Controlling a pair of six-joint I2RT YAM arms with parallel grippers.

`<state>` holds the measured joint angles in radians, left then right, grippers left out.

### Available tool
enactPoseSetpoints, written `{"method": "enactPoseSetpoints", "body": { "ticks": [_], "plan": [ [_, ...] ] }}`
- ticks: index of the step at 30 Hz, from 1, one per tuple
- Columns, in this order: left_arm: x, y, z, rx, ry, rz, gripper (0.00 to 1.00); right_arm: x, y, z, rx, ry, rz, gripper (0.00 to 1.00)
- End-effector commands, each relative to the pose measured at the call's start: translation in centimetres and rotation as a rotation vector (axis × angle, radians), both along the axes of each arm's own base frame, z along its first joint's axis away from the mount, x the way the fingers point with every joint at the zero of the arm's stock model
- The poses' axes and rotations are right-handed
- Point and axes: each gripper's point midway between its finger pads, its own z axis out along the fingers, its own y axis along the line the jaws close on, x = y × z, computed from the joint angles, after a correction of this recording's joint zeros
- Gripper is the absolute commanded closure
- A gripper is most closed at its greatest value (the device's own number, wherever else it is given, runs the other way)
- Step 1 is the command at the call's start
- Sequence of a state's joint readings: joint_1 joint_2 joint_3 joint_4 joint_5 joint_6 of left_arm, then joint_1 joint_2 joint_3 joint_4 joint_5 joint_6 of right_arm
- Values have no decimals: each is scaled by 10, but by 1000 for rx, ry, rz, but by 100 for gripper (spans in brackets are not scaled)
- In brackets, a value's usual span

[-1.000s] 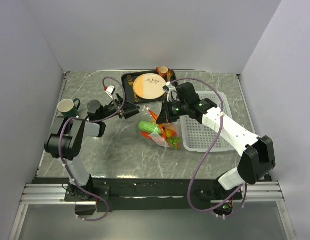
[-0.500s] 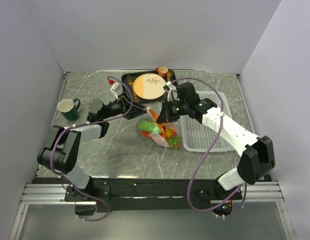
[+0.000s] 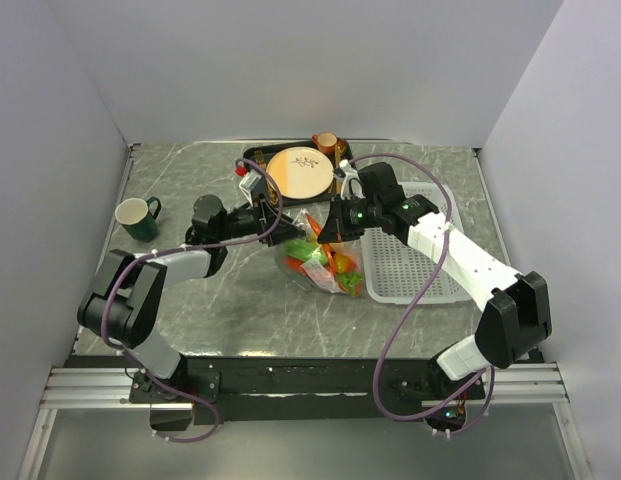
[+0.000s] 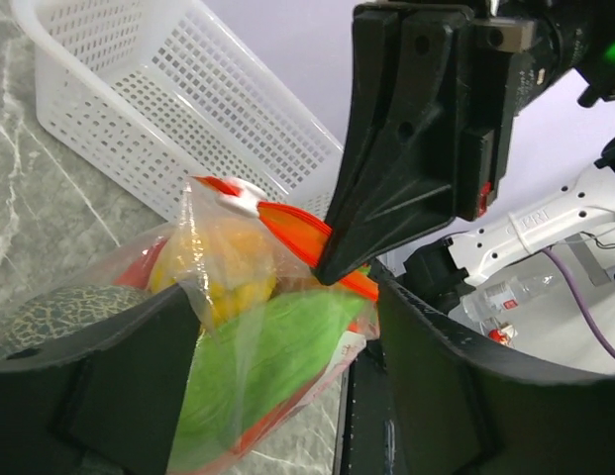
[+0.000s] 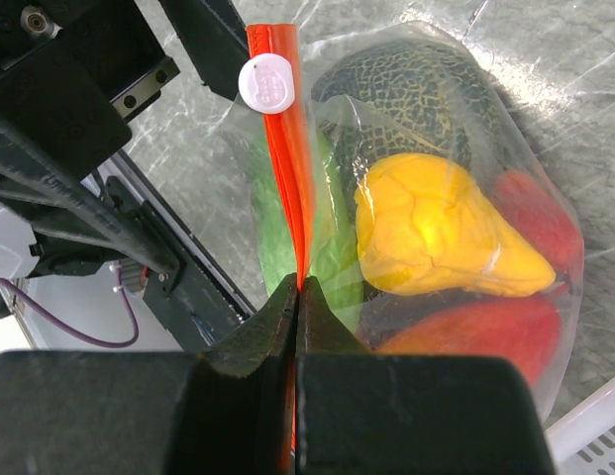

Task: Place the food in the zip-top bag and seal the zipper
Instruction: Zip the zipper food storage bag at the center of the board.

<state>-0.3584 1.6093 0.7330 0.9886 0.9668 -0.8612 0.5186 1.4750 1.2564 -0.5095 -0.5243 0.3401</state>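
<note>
Bag (image 5: 416, 218) looks floppy, slick; we reckon the stiffer zipper (image 5: 287, 168) is the handhold. Right gripper (image 5: 295, 297) pinches it, left gripper (image 4: 287, 356) gapes.

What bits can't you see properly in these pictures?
- Right wrist view: the near end of the zipper is hidden between the shut fingers of the right gripper.
- Left wrist view: the left gripper is cut off by the bottom edge, and it is unclear whether it touches the zip-top bag.
- Top view: the food is too small to tell apart.
</note>
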Motion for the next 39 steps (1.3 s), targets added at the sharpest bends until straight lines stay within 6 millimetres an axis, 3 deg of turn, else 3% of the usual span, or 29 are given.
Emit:
{"method": "enactPoseSetpoints", "body": {
  "ticks": [1,5,7,8,11,14,19,20,23,30,36,39],
  "plan": [
    [12,-4,13,-11,-66,13,29,8,3,20,37,-53,1,100],
    [16,-4,14,-13,-67,40,41,6,2,18,37,-47,-2,100],
    [18,-3,13,-8,-65,53,36,6,3,18,41,-45,1,100],
    [20,-3,11,-1,-60,64,24,5,2,18,41,-43,0,100],
    [27,0,9,16,-76,102,15,2,3,21,52,-50,11,100],
    [27,-3,16,-7,-106,75,13,0,3,21,51,-45,24,100],
    [24,-9,11,-64,-69,12,14,0,2,22,48,-46,30,100],
    [22,-9,19,-92,-106,0,18,0,2,22,49,-45,31,100],
    [18,-11,13,-108,-63,-37,27,2,-1,22,50,-44,16,100],
    [12,-8,9,-89,-60,-22,38,8,-4,18,48,-31,-4,100],
    [15,-10,13,-95,-51,-31,67,10,-5,13,34,-19,-14,100],
    [19,-11,15,-94,-45,-25,78,11,-6,10,28,-17,-26,93]
  ]
}}
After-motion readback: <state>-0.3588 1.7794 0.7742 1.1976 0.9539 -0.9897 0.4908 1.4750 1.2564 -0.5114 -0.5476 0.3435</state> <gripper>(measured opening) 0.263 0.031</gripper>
